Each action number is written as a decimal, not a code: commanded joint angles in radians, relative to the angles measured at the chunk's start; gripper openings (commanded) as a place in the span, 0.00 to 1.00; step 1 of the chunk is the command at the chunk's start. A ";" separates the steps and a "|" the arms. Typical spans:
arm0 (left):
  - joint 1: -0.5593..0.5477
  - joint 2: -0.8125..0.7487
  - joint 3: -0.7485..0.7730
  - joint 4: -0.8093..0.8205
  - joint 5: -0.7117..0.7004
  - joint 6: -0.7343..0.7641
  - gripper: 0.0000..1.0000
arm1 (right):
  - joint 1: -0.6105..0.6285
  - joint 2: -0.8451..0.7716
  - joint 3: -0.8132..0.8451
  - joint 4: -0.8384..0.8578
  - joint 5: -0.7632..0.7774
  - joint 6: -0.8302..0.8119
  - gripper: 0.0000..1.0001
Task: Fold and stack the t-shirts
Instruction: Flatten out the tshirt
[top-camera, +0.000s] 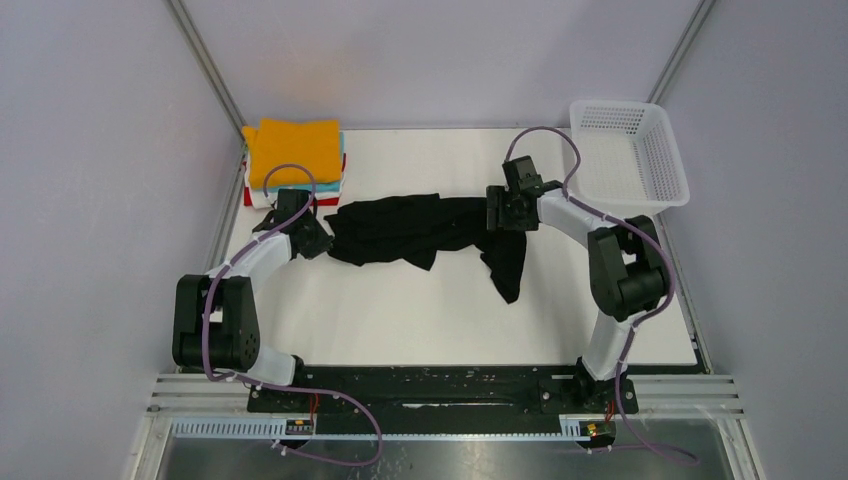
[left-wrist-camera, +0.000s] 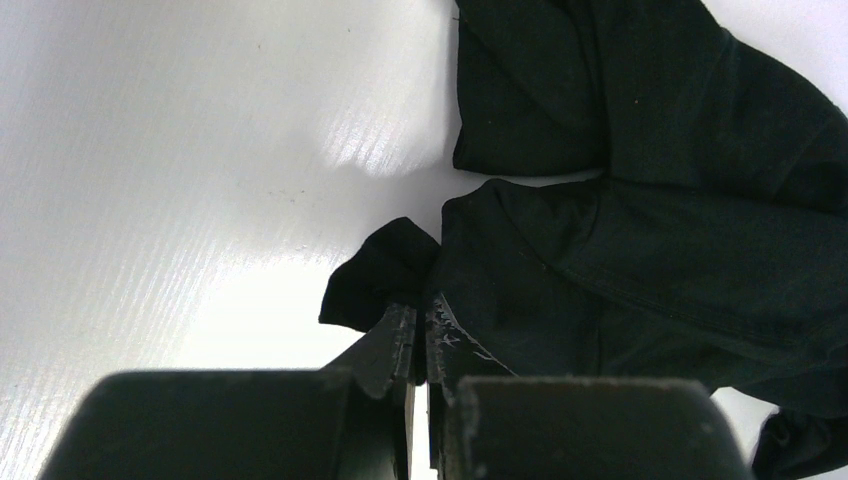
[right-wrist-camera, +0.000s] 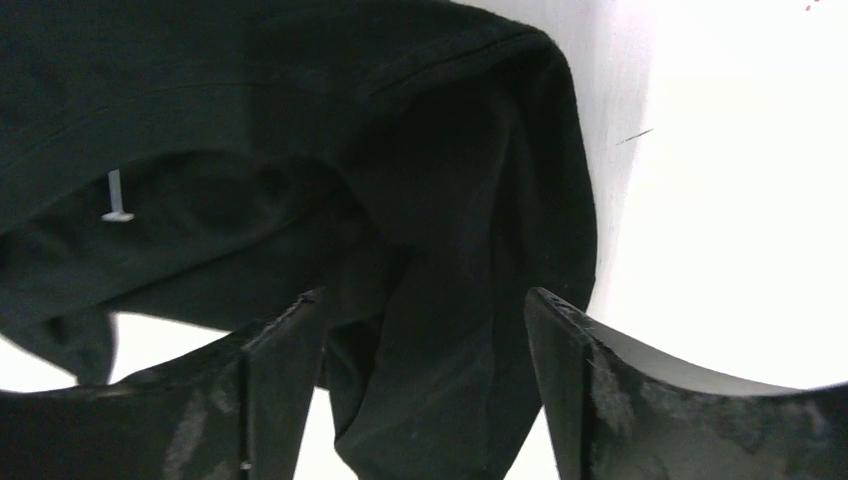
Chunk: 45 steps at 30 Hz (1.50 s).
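The black t-shirt (top-camera: 420, 230) lies bunched across the middle of the table, one part hanging toward the front at the right (top-camera: 507, 268). My left gripper (top-camera: 318, 238) sits at its left end; in the left wrist view the gripper (left-wrist-camera: 420, 318) is shut on a fold of the black cloth (left-wrist-camera: 390, 275). My right gripper (top-camera: 503, 212) is over the shirt's right end; in the right wrist view it (right-wrist-camera: 425, 310) is open with black cloth (right-wrist-camera: 450, 330) between the fingers. A folded stack at the back left has the orange shirt (top-camera: 295, 150) on top, teal, white and red edges below.
A white mesh basket (top-camera: 630, 155) stands at the back right corner. The white table top (top-camera: 420, 320) extends in front of the shirt. Grey walls and metal frame posts close in both sides.
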 joint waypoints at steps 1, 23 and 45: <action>-0.001 -0.028 -0.003 0.016 -0.021 0.011 0.00 | 0.010 0.093 0.077 -0.014 0.094 -0.013 0.72; -0.001 -0.552 0.315 0.157 -0.084 0.091 0.00 | 0.004 -0.567 0.119 -0.163 0.122 -0.186 0.00; -0.001 -0.853 0.579 0.363 -0.085 0.346 0.00 | 0.003 -1.067 0.424 -0.281 -0.255 -0.333 0.00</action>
